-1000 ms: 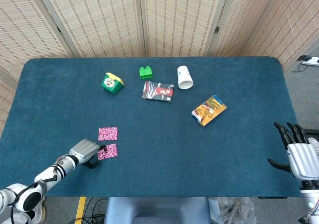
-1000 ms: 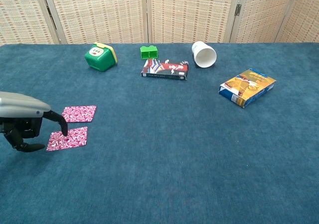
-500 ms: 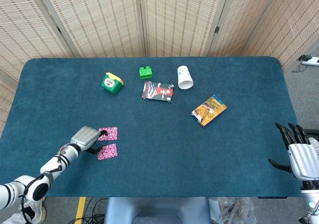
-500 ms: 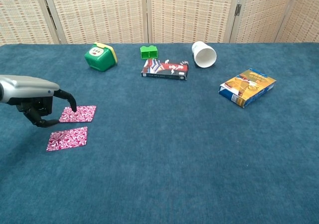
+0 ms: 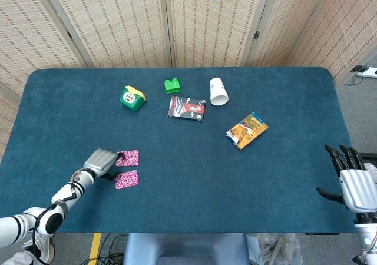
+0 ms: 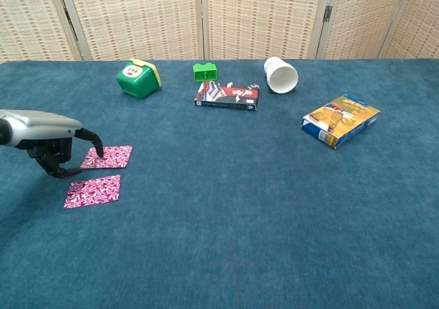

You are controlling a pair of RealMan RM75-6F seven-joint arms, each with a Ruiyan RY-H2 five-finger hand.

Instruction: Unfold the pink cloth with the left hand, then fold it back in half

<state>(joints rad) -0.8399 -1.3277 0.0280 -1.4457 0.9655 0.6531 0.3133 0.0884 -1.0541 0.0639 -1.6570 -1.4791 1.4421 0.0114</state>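
Observation:
Two separate pink patterned pieces lie flat on the blue table, a far patch (image 5: 128,158) (image 6: 108,156) and a near patch (image 5: 126,179) (image 6: 92,191), with a strip of table between them. My left hand (image 5: 101,161) (image 6: 51,141) hovers at the left edge of the far patch, its fingers curved downward. One fingertip (image 6: 98,147) touches or nearly touches that patch's left edge, and the thumb stays apart from it with nothing between them. My right hand (image 5: 353,182) hangs off the table's right front corner with its fingers spread and empty; only the head view shows it.
At the back of the table (image 5: 194,218) stand a green and yellow box (image 5: 132,98), a green block (image 5: 172,86), a dark flat packet (image 5: 186,108) and a white cup (image 5: 218,91) on its side. An orange snack box (image 5: 247,130) lies right of centre.
My left hand has moved away from me, from beside the near pink patch to the left edge of the far patch. Both patches and the right hand have stayed in place.

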